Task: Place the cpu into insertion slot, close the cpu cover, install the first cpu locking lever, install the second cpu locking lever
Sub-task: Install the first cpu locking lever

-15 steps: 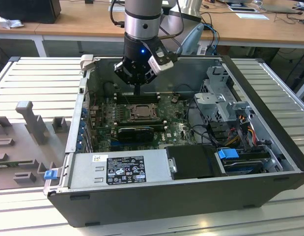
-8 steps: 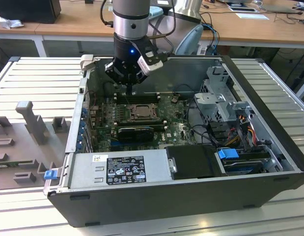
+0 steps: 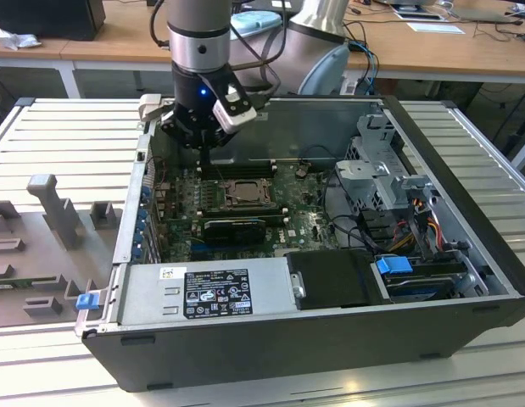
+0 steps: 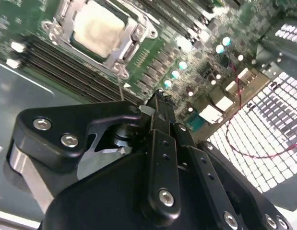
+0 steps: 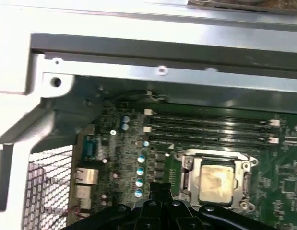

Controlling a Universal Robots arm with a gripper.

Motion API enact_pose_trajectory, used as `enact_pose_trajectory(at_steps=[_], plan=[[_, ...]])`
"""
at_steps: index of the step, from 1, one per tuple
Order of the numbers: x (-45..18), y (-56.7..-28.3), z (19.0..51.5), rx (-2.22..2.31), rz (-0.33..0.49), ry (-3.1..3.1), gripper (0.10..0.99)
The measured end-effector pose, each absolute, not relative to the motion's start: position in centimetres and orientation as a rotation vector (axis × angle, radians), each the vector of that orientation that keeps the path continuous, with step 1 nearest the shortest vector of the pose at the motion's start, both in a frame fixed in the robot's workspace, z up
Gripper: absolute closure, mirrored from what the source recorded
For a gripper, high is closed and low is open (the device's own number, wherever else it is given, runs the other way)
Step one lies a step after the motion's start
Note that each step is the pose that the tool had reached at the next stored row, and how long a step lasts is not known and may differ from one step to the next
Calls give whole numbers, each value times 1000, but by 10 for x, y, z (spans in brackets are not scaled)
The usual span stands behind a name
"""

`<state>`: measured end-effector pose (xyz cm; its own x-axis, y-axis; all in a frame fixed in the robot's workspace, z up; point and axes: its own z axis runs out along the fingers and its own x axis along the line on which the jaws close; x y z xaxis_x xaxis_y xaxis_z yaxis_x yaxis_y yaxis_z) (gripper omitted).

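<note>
The cpu point(image 5: 214, 180) already sat in the insertion slot point(image 4: 66, 10), and the cpu cover point(image 4: 130, 37) lay closed around it, its pale top showing through the window in both wrist views. The gripper point(image 4: 158, 103) hung beside the socket over the motherboard point(image 3: 304, 216), fingers pressed together and empty. I could not tell whether the locking levers were latched.

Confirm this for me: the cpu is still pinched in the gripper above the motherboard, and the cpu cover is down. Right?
Not quite. The cpu is not in the gripper; it already sits in the insertion slot, its pale top showing through the window of the cpu cover, as both wrist views show. The gripper hangs above the motherboard, and the cover is down.
</note>
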<state>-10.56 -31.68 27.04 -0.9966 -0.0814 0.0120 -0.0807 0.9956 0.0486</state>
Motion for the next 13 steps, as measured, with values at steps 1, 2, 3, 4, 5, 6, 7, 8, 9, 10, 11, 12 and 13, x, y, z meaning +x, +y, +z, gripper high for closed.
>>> enact_pose_trajectory(at_steps=[1,2,3,4,5,6,7,8,9,10,11,12,13], plan=[[-106,-314,269,127,-76,-3124,980],[-106,-312,267,126,-76,-3124,980],[-106,-310,266,126,-77,-3124,980],[-106,-305,263,126,-78,-3124,980],[-107,-302,261,126,-80,-3124,980],[-107,-300,260,126,-81,-3124,980],[-107,-296,259,126,-81,-3124,980],[-106,-292,259,126,-81,-3124,980],[-105,-290,259,126,-81,-3124,980],[-99,-288,259,126,-81,-3124,980],[-95,-287,258,126,-81,-3124,980],[-88,-286,258,126,-81,-3124,980],[-84,-286,257,126,-81,-3123,980]])
